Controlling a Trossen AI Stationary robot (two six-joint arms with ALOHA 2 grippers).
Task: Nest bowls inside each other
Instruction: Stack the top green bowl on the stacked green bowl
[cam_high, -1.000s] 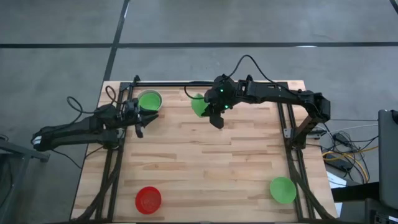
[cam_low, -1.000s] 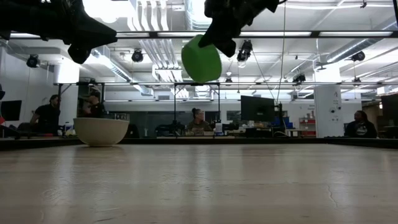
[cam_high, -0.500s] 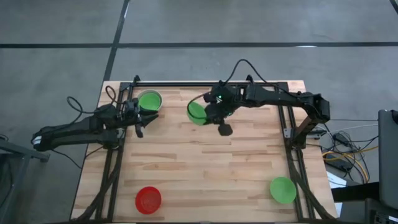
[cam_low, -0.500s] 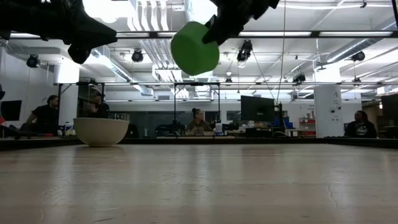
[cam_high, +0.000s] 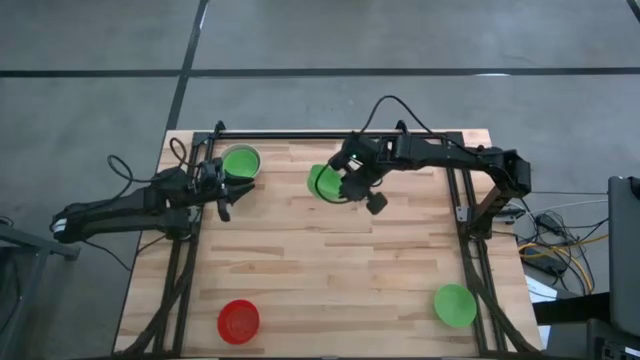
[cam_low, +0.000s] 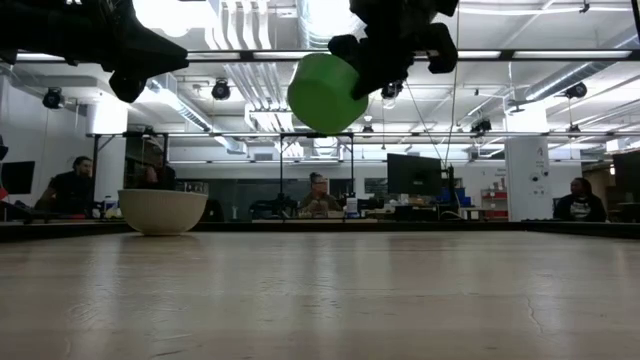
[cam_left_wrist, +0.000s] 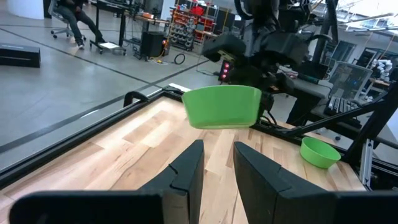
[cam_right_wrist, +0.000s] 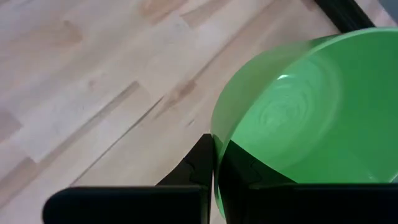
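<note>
The right claw (cam_high: 345, 185) was clenched on the rim of a green bowl (cam_high: 322, 182), holding it in the air above the far middle of the tabletop (cam_high: 330, 260). The left claw (cam_high: 226, 193) hung partly open and empty beside the green-in-white bowls (cam_high: 240, 161). A red bowl (cam_high: 239, 320) and another green bowl (cam_high: 455, 304) sat at the near corners.

A pale wooden plank worktop (cam_high: 320, 260) stands on a grey floor (cam_high: 100, 60). Cables (cam_high: 560, 245) lie beside its right edge. People (cam_low: 75, 185) sit at desks beyond its far edge, near a dark monitor (cam_low: 412, 175).
</note>
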